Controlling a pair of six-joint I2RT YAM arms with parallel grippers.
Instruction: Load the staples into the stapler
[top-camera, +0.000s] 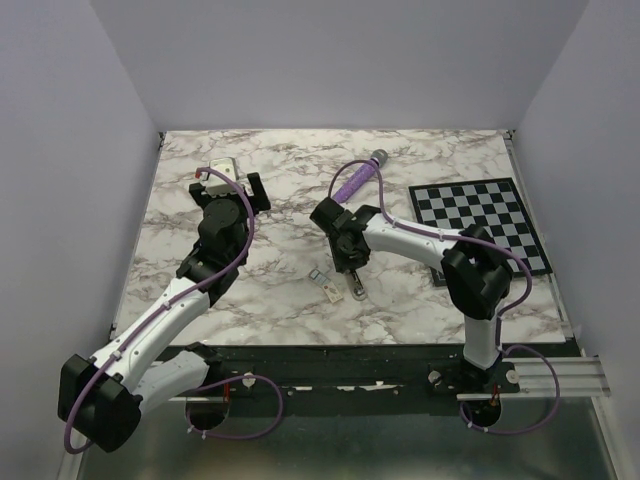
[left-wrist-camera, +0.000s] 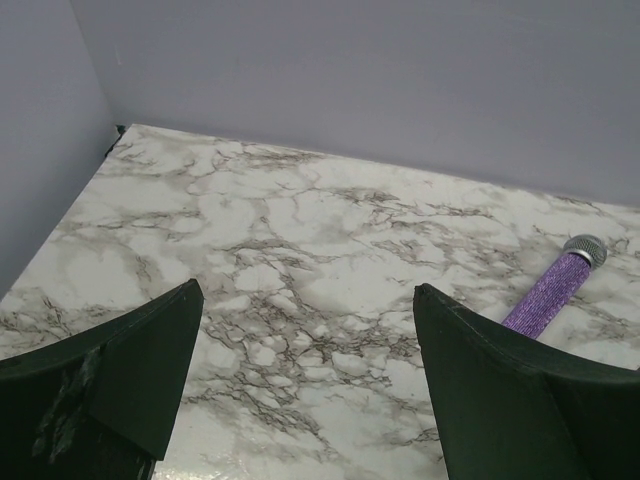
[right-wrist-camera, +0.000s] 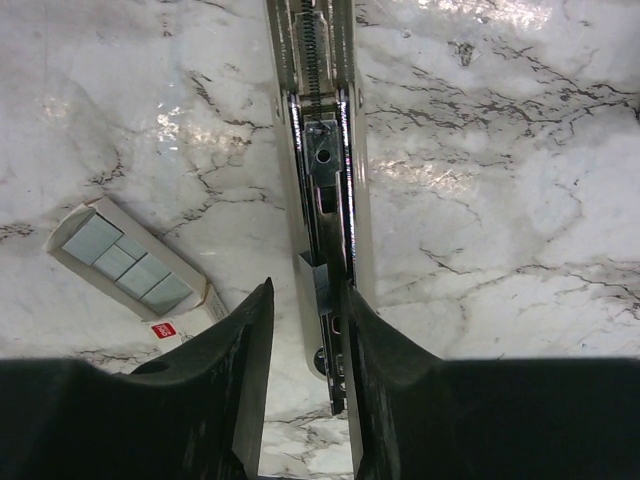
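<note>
The stapler (right-wrist-camera: 312, 120) lies opened on the marble table, its dark metal rail facing up. A small grey block of staples (right-wrist-camera: 318, 285) sits in the rail's near end. My right gripper (right-wrist-camera: 305, 292) straddles that end. Its right finger touches the rail and its left finger stands a little clear, so the jaws are open. In the top view the right gripper (top-camera: 352, 270) hangs over the stapler (top-camera: 357, 291). The cream-white staple box (right-wrist-camera: 130, 265) lies open to the left, also seen from above (top-camera: 324, 282). My left gripper (left-wrist-camera: 305, 288) is wide open and empty over the far-left table (top-camera: 228, 182).
A purple cylinder with a grey tip (top-camera: 355, 180) lies behind the right arm and shows at the right of the left wrist view (left-wrist-camera: 555, 295). A checkerboard (top-camera: 480, 225) lies at the right. Grey walls enclose the table (top-camera: 260, 300) on three sides.
</note>
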